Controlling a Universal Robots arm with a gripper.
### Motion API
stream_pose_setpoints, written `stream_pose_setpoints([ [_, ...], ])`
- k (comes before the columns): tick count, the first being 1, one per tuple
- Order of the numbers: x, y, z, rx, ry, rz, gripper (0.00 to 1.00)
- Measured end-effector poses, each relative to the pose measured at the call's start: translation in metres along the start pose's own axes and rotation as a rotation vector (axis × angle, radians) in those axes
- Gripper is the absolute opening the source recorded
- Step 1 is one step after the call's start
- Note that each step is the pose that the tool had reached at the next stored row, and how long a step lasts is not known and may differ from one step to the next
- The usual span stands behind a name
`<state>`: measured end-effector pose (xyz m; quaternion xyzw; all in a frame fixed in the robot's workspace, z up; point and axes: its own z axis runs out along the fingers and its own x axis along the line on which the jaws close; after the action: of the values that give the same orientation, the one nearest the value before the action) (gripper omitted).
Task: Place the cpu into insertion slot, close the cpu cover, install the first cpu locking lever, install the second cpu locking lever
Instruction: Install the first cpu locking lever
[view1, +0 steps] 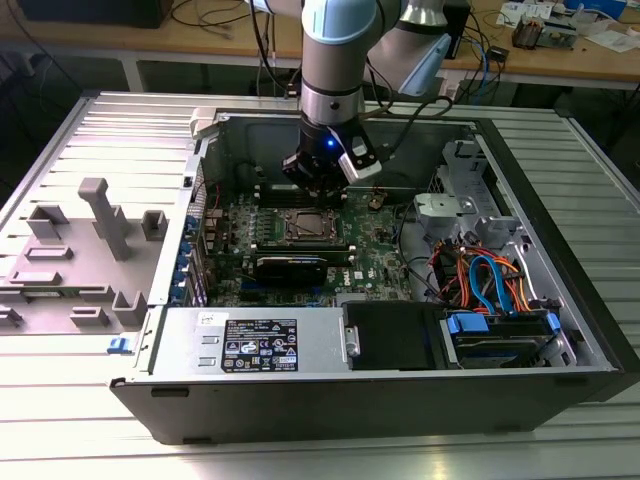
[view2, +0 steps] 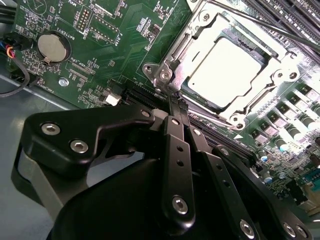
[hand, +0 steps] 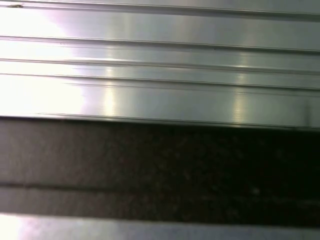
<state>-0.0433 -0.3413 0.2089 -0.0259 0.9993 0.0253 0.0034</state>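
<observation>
- The cpu (view2: 231, 75) lies flat in the insertion slot (view2: 167, 75), its pale metal top showing through the window of the cpu cover (view2: 280, 75), which lies down flat over it.
- In the second wrist view the jaws (view2: 177, 102) are clenched together with nothing between them, their tips at the corner of the socket frame, just beside the cpu; whether they touch the metal I cannot tell.
- A thin lever rod (view2: 260, 22) runs along the far side of the socket from the jaws.
- A round coin battery (view2: 51, 47) sits on the green motherboard (view2: 100, 65), off to one side of the jaws.
- In the exterior view the jaws (view1: 318, 192) hang just above the socket (view1: 306, 227) inside the open computer case (view1: 330, 405), which rests on a ribbed metal worktop (view1: 110, 130).
- A grey fixture (view1: 100, 235) stands on the worktop, well apart from the jaws.
</observation>
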Motion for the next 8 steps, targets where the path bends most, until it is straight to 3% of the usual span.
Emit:
stream_pose_setpoints([
  [8, 0.0, 0.0, -0.0008, 0.0, 0.0, 0.0, 0.11],
])
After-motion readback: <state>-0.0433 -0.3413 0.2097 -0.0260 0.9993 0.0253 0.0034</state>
